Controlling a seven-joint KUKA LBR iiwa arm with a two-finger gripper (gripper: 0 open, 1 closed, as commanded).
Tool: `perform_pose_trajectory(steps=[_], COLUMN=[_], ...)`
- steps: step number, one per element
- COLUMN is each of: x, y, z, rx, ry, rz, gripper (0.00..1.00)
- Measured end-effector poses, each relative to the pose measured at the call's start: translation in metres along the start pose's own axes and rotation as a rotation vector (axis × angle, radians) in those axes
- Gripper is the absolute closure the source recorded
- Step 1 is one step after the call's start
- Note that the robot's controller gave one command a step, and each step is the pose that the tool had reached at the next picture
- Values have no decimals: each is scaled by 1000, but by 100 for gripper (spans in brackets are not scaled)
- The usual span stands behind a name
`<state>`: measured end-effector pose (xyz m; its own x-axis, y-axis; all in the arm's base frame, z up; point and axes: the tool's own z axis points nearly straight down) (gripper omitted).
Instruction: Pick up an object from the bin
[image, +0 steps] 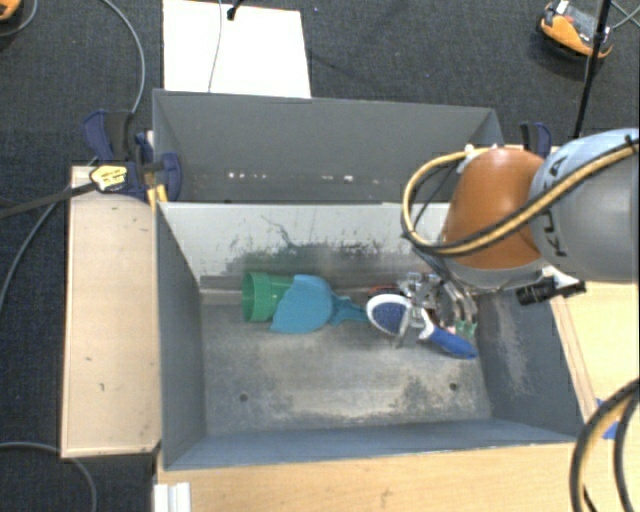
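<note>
Grey bin (330, 388): green cup (261, 296), blue scoop (303, 305), blue-white utensil (386, 313).

One green cup (262, 297), one light-blue scoop (303, 305), one blue-and-white thing (385, 313)

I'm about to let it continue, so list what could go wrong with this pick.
1. The gripper sits low, close to both a blue-and-white round thing and a dark blue piece; it may catch both or knock one aside.
2. The light blue scoop has its handle ending right by that round thing, so a lift could drag the scoop along.
</note>
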<state>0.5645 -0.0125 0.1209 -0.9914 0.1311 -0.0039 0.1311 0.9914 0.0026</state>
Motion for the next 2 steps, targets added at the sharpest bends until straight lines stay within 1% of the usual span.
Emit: perform_pose_trajectory(steps=[1,2], x=[0,0], y=[0,0], z=[-6,-12], rx=[0,0], ry=[-2,2], rz=[0,-1], gripper=[100,100])
